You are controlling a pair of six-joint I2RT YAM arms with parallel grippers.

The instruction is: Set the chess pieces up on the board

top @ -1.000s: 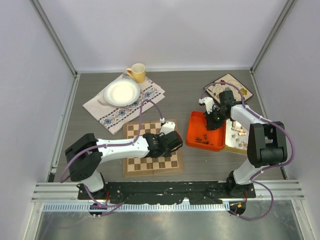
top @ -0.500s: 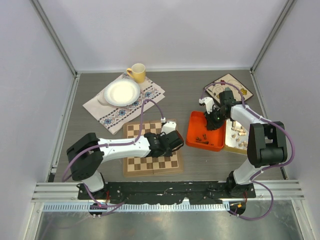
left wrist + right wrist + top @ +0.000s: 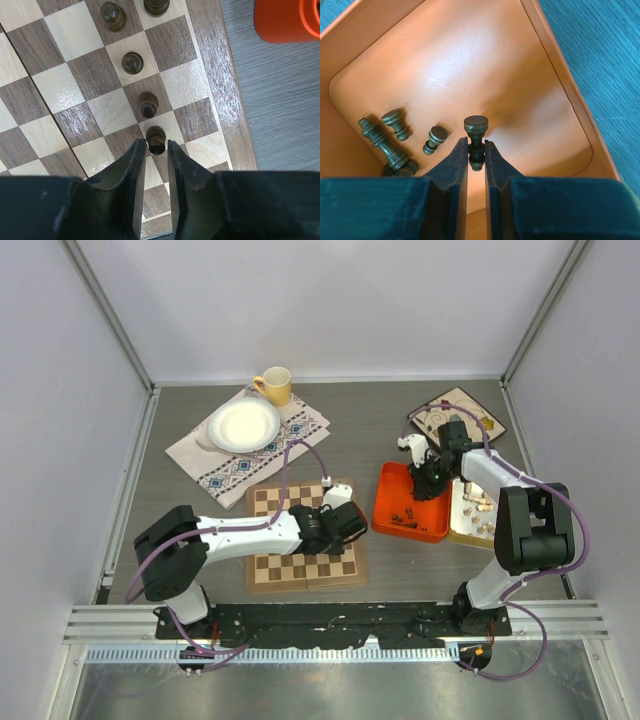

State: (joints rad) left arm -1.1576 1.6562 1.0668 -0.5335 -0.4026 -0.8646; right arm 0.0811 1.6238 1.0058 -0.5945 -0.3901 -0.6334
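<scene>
L: left gripper point(image 3: 156, 144) jaws slightly parted, flanking a dark pawn point(image 3: 156, 135) upright on the board point(image 3: 75, 95), lower centre of the wrist view (more dark chessmen point(image 3: 148, 104) stand in a line above it) | R: right gripper point(image 3: 476, 146) pinches another dark piece point(image 3: 476, 125) inside the orange tray point(image 3: 445, 60) | loose dark pieces point(image 3: 385, 140) lie lower left

Overhead camera sees the whole table point(image 3: 370, 440); wrist cameras look closely down on board point(image 3: 65, 85) and orange tray point(image 3: 470, 60)
</scene>
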